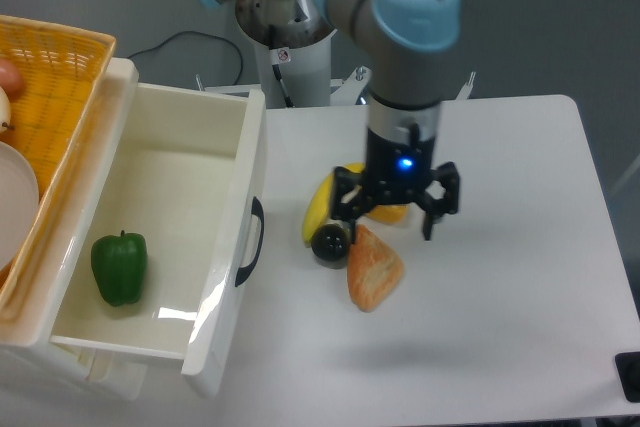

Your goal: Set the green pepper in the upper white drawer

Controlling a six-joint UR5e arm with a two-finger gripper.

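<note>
The green pepper (119, 267) lies inside the upper white drawer (160, 162), near its front left part, stem up. The drawer is pulled open, with its black curved handle (253, 240) facing the table. My gripper (392, 219) is to the right of the drawer, above the table and over a small group of food items. Its fingers are spread apart and hold nothing.
Under the gripper lie a yellow banana (318, 209), a small black round fruit (330, 244), a yellow-orange pepper (385, 212) partly hidden by the gripper, and a piece of bread (373, 267). A yellow-orange woven basket (50, 87) with a white plate sits at the far left.
</note>
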